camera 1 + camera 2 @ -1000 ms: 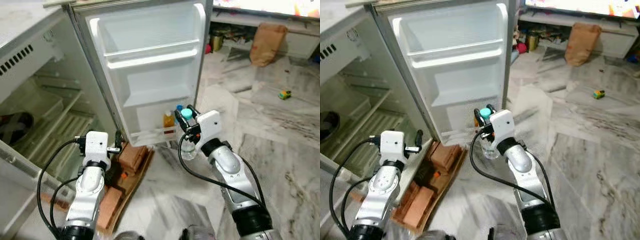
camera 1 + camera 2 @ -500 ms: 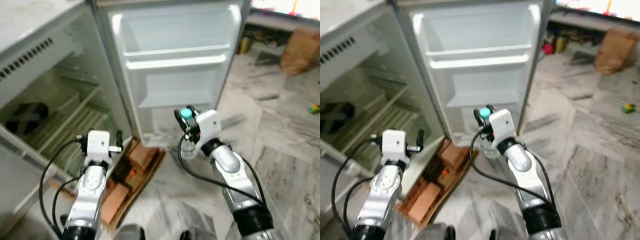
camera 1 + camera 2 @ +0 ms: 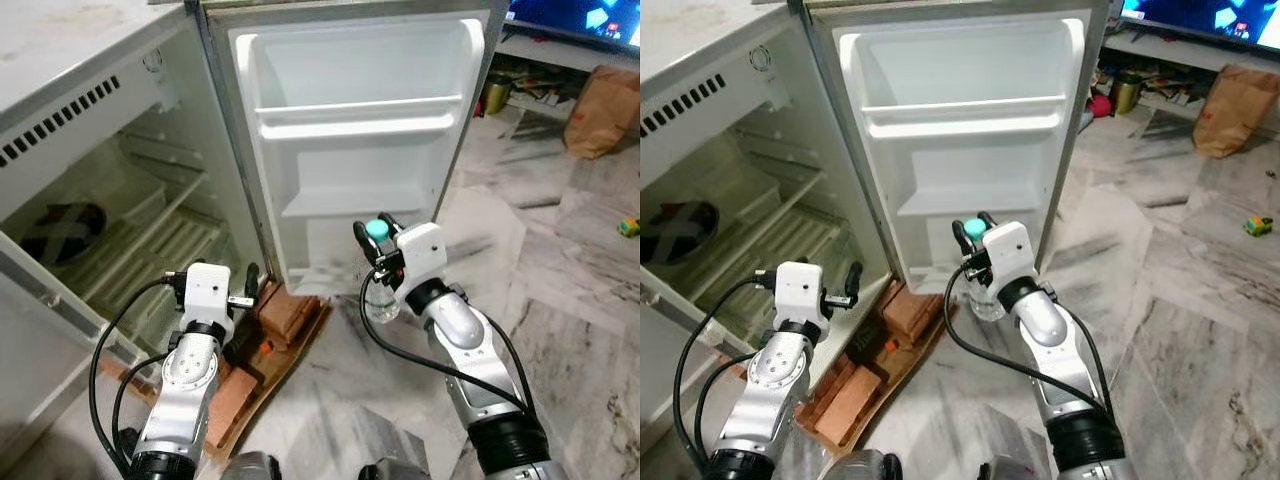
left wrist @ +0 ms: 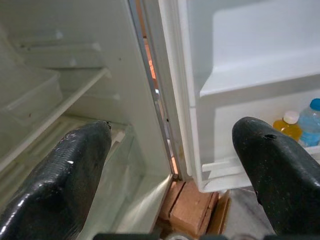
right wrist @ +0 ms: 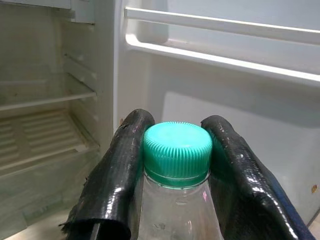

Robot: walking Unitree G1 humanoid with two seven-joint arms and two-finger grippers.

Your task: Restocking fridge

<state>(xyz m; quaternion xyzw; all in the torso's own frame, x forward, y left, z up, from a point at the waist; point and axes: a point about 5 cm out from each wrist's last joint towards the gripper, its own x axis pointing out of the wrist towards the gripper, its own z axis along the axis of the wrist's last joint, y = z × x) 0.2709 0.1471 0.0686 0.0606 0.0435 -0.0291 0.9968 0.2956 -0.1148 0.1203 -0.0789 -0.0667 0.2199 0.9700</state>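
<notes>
Head views: my two eyes look forward and down from above onto the open fridge door (image 3: 350,150), the fridge interior (image 3: 110,220) at my left, and the marble floor (image 3: 560,290); both share this scene, slightly offset sideways. Left wrist view: looks along my left hand (image 4: 170,165) at the door's hinge edge from near, interior shelves to one side, door shelves to the other. Right wrist view: looks very close over the bottle (image 5: 176,165) held by my right hand (image 5: 175,170), toward the same door shelves.
</notes>
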